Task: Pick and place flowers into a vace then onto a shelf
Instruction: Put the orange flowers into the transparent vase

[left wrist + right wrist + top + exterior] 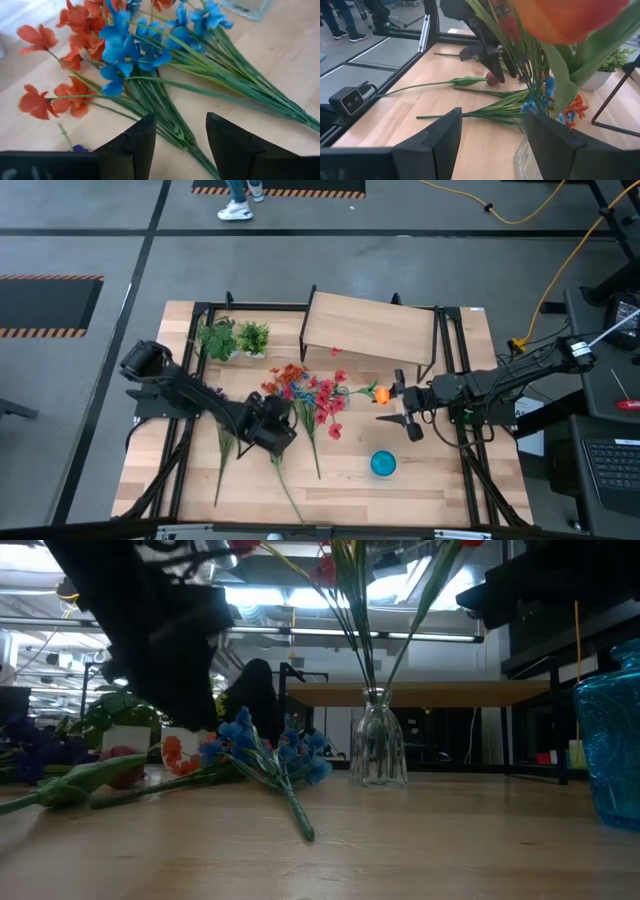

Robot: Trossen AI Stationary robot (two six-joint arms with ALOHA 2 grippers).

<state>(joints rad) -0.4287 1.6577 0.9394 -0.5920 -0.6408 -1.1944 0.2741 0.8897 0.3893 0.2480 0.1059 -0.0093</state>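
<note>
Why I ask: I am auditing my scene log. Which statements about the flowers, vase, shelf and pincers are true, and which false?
1. The glass vase holds upright flower stems. True.
2. The left pincer is shut on the blue flowers. False: it is open, with its fingers higher than their stalks, which lie on the table.
3. The glass vase stands on the shelf. False: it stands on the table.
4. A blue vessel stands on the table near the right pincer. True.
5. The right pincer is shut. False: its fingers are apart.
</note>
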